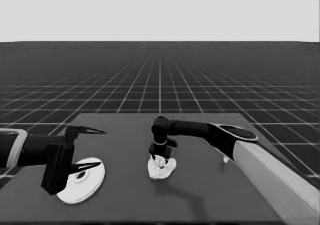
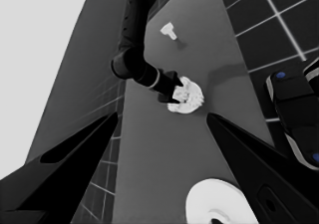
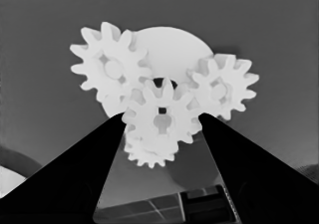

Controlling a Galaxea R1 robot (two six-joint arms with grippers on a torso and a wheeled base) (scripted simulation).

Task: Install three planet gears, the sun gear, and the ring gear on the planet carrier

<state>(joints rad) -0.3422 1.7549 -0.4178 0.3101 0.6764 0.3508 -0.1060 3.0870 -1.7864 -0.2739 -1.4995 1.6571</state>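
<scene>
The smaller round part (image 1: pixel 170 165) lies mid-table, and the right wrist view shows it (image 3: pixel 174 47) from close up. Two gears (image 3: pixel 109 64) (image 3: pixel 222 87) sit on it to either side. My right gripper (image 1: pixel 159 157) (image 3: pixel 162 117) points down over it, shut on a third gear (image 3: pixel 162 122) that hangs above the part's dark centre hole. A fourth gear (image 3: pixel 148 155) peeks out from under the held one. The larger round part (image 1: pixel 82 182) (image 2: pixel 214 204) lies at the table's left end. My left gripper (image 1: pixel 102 147) (image 2: pixel 162 115) waits over it, open and not holding it.
A thin white piece (image 2: pixel 169 31) lies on the table beyond the right arm and is just visible beside that arm's pale forearm (image 1: pixel 226 159). Dark machinery with blue lights (image 2: pixel 294 114) stands past the table's edge.
</scene>
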